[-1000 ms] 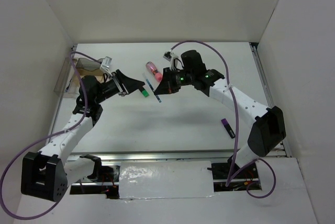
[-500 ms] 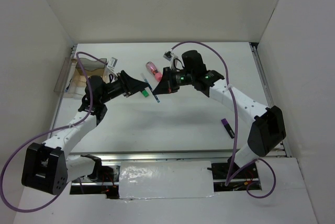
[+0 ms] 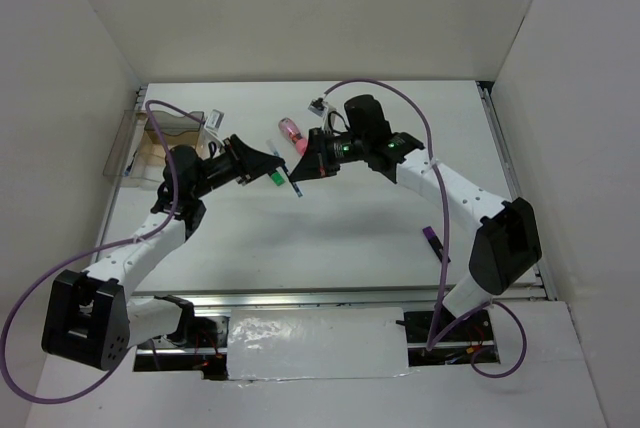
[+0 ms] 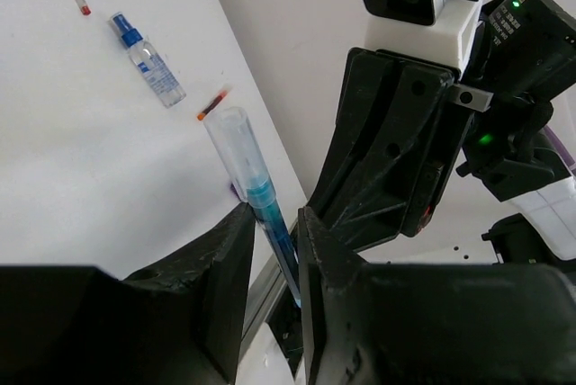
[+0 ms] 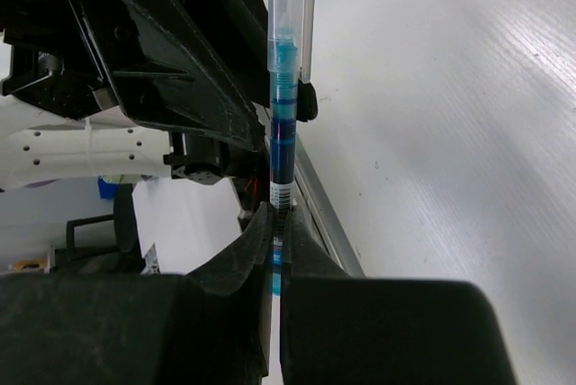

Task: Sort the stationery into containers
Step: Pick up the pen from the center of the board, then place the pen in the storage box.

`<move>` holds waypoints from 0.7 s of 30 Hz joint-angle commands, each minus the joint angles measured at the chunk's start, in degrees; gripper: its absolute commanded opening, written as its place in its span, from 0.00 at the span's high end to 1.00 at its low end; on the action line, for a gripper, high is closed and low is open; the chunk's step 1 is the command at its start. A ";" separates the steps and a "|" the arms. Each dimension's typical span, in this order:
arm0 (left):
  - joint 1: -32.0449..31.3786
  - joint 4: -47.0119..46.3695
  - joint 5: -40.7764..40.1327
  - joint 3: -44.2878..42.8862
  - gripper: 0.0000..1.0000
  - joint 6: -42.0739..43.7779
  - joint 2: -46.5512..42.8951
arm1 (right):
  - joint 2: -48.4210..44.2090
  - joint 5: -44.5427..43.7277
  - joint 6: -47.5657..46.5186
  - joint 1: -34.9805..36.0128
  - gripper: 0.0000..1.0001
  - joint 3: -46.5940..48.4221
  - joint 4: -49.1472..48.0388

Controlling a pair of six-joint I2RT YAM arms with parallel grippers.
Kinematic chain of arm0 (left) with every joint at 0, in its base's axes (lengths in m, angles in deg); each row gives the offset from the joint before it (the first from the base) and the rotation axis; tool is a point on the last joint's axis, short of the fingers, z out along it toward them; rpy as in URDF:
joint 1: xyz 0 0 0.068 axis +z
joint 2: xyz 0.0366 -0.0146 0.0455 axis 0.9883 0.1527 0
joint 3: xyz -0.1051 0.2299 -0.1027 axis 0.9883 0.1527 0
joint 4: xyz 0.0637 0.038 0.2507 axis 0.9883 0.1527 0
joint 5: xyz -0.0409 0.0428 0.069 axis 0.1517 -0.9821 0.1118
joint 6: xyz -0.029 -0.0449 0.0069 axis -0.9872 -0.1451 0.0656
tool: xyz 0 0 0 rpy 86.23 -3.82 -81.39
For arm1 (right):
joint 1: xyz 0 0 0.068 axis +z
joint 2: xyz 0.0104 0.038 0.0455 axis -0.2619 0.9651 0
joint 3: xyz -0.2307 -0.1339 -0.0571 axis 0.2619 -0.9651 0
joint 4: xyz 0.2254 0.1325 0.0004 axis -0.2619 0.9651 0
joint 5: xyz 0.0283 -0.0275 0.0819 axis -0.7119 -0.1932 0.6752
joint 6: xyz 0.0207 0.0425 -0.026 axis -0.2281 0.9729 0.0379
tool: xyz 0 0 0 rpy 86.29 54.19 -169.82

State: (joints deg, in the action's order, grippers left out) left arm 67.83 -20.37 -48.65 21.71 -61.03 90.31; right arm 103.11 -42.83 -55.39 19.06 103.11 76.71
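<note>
White table [image 3: 330, 238] carried two arms whose hands met tip to tip over its middle. The right hand [image 5: 277, 223] was clamped on a thin blue pen [image 4: 261, 201]. The left hand [image 4: 272, 223] had its fingers a little apart, straddling the same pen. A clear-plastic box [image 3: 170, 133] stood at the far left. A pink tube [image 3: 291, 132] lay just beyond the hands. A green-ended highlighter [image 3: 275, 178] lay beside the left hand, and a purple-ended highlighter [image 3: 432, 240] at the near right.
</note>
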 commanded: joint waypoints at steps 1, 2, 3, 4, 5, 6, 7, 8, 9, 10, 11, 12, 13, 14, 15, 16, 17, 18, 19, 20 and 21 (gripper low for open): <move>-0.24 -4.37 -0.38 0.36 0.63 -1.23 0.52 | 0.69 1.56 0.44 0.21 1.00 2.68 -3.03; -0.24 -4.02 -0.38 0.27 0.64 -1.05 0.52 | 0.69 1.65 0.53 0.21 1.00 2.68 -3.03; -0.24 -3.67 -0.38 0.18 0.67 -0.62 0.52 | 0.69 1.91 0.44 0.13 1.00 2.68 -3.11; -0.32 -3.32 -0.30 -0.16 0.69 -0.35 0.43 | 0.95 2.26 0.44 0.13 1.00 2.68 -3.46; -0.15 -2.70 -0.30 -0.34 0.72 0.00 0.52 | 0.95 2.53 0.44 0.21 0.93 2.86 -3.47; 0.11 -1.91 -0.21 -1.21 0.79 0.87 0.35 | 1.04 2.62 0.36 0.13 0.77 3.03 -3.12; 0.55 -0.95 -0.21 -1.74 0.84 1.58 0.08 | 0.95 2.44 0.27 0.13 0.64 3.12 -2.94; 1.16 0.45 -0.03 -2.27 0.88 2.37 0.08 | 0.78 2.18 -0.25 0.13 0.45 3.47 -2.77; 2.91 5.60 -0.21 -3.15 0.94 4.73 -0.35 | 0.34 1.83 -0.52 0.04 0.38 3.65 -1.89; 4.23 8.61 -0.03 -5.07 0.96 6.05 -0.62 | 0.16 1.48 -0.78 -0.74 0.34 3.74 -1.71; 5.73 11.51 0.40 -6.05 0.99 7.81 -0.62 | -0.19 1.65 -0.70 -1.62 0.30 3.65 -1.71; 8.87 17.98 2.23 -8.58 1.00 12.61 -0.62 | -0.63 1.65 -0.61 -2.68 0.29 3.56 -1.88; 10.47 21.96 2.86 -10.17 1.00 15.44 -0.53 | -0.63 1.91 -0.52 -5.38 0.29 3.47 -1.88; 12.40 26.35 3.30 -11.75 1.00 18.78 0.08 | -0.72 1.92 -0.26 -6.98 0.29 3.47 -1.88; 16.77 36.05 3.66 -15.77 1.00 26.21 0.69 | -0.63 1.74 -0.35 -8.65 0.29 3.47 -1.45; 18.73 40.07 2.96 -18.25 1.00 30.20 1.65 | -0.54 0.70 -1.39 -11.71 0.31 4.08 -0.84; 21.97 45.15 1.65 -21.06 1.00 39.90 4.80 | -0.19 -0.97 -2.53 -12.96 0.32 4.35 0.56; 23.39 50.95 -2.97 -29.35 1.00 45.82 7.00 | -0.10 -3.33 -3.50 -14.10 0.33 4.70 1.27; 24.45 61.27 -4.59 -34.22 1.00 51.54 9.90 | 0.07 -5.36 -6.03 -15.16 0.36 4.96 1.63; 25.59 66.07 -6.08 -38.97 1.00 62.82 16.45 | 0.33 -10.60 -7.71 -16.38 0.37 5.40 1.98; 27.17 70.30 -11.40 -48.93 1.00 68.41 19.56 | 1.12 -13.52 -8.69 -16.75 0.38 5.84 2.77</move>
State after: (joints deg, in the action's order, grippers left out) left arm 92.40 29.18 -51.78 -13.09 -19.53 102.37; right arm 104.14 -46.83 -58.71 3.78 105.25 78.00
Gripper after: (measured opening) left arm 0.127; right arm 0.632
